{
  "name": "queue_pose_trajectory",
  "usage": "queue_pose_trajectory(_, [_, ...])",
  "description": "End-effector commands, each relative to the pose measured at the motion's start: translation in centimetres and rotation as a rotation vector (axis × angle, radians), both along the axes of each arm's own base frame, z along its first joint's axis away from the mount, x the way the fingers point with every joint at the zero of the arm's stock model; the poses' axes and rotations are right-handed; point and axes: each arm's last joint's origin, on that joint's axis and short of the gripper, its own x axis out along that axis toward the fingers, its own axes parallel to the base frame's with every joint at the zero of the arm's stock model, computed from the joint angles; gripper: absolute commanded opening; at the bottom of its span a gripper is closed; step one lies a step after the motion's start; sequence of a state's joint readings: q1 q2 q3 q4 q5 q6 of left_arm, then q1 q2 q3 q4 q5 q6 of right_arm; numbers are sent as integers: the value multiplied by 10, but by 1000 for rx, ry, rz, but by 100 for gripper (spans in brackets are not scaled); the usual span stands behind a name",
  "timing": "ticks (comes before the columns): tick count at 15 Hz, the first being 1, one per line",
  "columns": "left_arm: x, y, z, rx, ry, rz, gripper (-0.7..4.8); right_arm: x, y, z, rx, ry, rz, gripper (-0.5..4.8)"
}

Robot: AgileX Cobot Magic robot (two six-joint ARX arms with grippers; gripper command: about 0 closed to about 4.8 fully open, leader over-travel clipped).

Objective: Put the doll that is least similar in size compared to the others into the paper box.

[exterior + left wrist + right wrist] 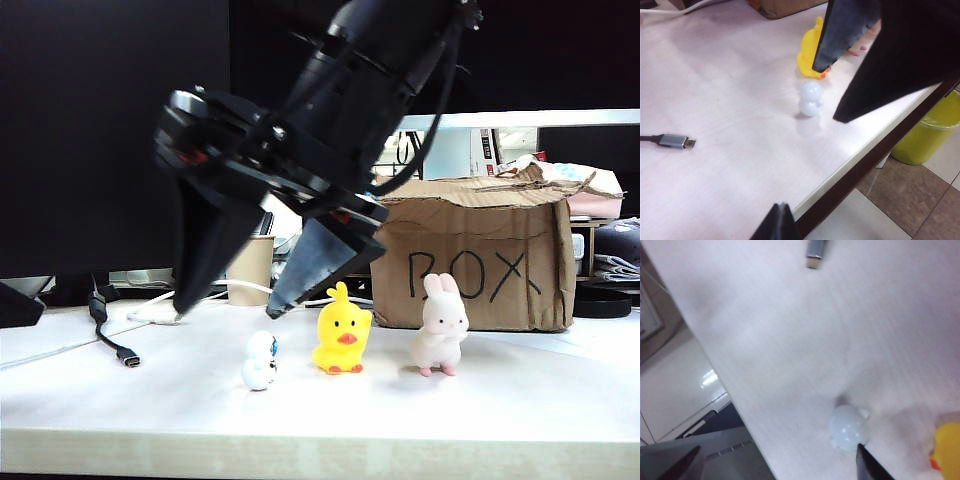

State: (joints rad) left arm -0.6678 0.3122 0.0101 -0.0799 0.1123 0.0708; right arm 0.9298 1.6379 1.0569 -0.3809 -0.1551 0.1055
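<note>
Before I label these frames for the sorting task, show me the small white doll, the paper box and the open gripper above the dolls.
doll (260, 362), exterior view, on its round body.
paper box (470, 262), exterior view, on its lettered front wall.
right gripper (225, 312), exterior view, midway between its fingertips.

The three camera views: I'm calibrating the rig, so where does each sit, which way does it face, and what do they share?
Exterior view: low at the table's front edge, facing the brown cardboard "BOX" paper box; the right claw hangs open.
Left wrist view: looks down across the table; the left claw's dark tip shows, the right claw too.
Right wrist view: looks down; claw fingertips show.
All three share the tiny white doll.
</note>
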Motion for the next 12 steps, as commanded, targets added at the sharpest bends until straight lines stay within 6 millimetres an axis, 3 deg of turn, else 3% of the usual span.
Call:
queue_pose_trajectory(1, [0,0,1,-6,-6,-3,-5,2,2,2,-6,-47,-16,387])
queue_pose_trajectory(3, [0,0,1,-6,-6,-3,-5,4,3,-1,-14,-50,-23,362])
queue_pose_trajectory(7, [0,0,1,-6,-6,-3,-5,8,9,-17,-34,-44,-26,363])
queue_pose_trajectory(12, [0,0,1,-6,-6,-3,-5,12,12,-15,-24,-109,-63,354])
